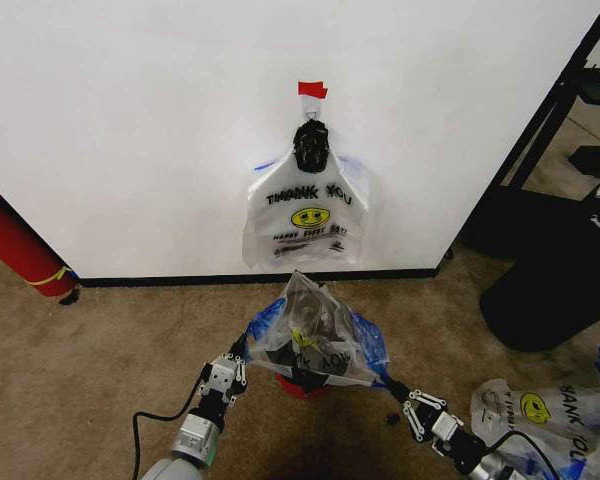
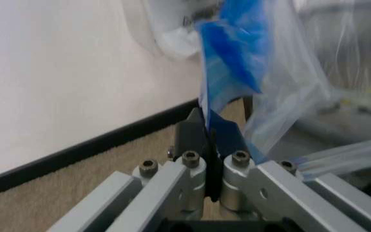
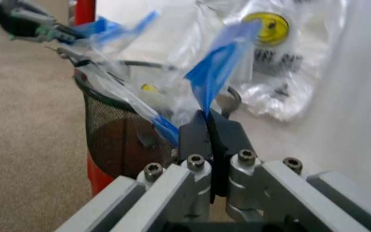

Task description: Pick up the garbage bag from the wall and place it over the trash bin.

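Both tools are clenched on the blue trim of the garbage bag (image 1: 315, 335), the left tool (image 1: 242, 352) on the bag's left corner and the right tool (image 1: 394, 388) on its right corner. In the left wrist view the left tool's fingers (image 2: 192, 140) are pressed flat together with a blue fold standing up out of them; the right wrist view shows the same pinch at the right tool (image 3: 210, 137).

Beyond the two tools stands the wall (image 1: 130, 120), white with a black baseboard. A second bag (image 1: 306, 215) hangs there from a black hook (image 1: 311, 145) under a piece of red tape (image 1: 312, 89); it reads "THANK YOU" in black above a yellow smiley, with smaller lines below that I cannot make out.

Between the tools the garbage bag is stretched wide over the trash bin (image 3: 118, 133), its middle peaking upward, part of the "YOU" print showing. Both forearms reach forward low over the carpet, angled inward. Just beside the right tool lies another bag (image 1: 545, 415) with the same smiley.
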Robot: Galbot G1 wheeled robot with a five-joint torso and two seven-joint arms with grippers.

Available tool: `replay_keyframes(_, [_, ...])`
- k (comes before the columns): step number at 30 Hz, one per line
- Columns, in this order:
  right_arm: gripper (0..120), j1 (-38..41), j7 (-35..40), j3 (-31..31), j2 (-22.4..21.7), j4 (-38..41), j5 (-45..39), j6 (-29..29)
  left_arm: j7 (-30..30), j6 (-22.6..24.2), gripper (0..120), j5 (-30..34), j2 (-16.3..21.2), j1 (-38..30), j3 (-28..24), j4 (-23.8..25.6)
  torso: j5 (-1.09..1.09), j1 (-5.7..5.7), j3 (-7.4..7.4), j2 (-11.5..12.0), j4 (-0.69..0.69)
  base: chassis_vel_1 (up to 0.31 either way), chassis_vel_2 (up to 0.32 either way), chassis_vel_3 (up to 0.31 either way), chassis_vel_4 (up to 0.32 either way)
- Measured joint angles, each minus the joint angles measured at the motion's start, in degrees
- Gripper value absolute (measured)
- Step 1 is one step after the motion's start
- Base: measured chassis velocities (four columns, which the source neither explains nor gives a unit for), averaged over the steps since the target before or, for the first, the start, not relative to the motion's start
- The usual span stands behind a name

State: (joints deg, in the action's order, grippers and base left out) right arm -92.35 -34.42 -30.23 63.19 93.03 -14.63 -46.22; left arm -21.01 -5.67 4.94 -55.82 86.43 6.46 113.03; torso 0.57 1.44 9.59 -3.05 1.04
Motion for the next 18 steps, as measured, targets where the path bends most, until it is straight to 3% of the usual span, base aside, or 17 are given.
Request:
replay_keyframes(12, [0, 2.54, -3.44, 1.26, 1.91, -7.14, -2.26, -0.90, -0.32, 0.51, 0, -3.07, 0.26, 0.24, -0.68, -2.82, 0.00, 0.00, 0.00, 0.00, -0.01, 0.000, 0.000, 0.000, 0.000])
replay_keyframes(16, [0, 6.07, 1.85, 3.20, 3.68, -11.77, -2.32, -0.97, 0.04, 0.96, 0, -3.27, -0.66, -3.15, -1.52, -6.68, 0.01, 0.00, 0.00, 0.00, 0.01, 0.000, 0.000, 0.000, 0.000])
replay_keyframes(18, [0, 8.18, 6.00, 6.15, 4.97, -13.58, -6.45, -0.82, 0.40, 1.61, 0, -3.27, -1.02, -4.58, -1.68, -8.17, 0.01, 0.00, 0.01, 0.00, 0.00, 0.000, 0.000, 0.000, 0.000])
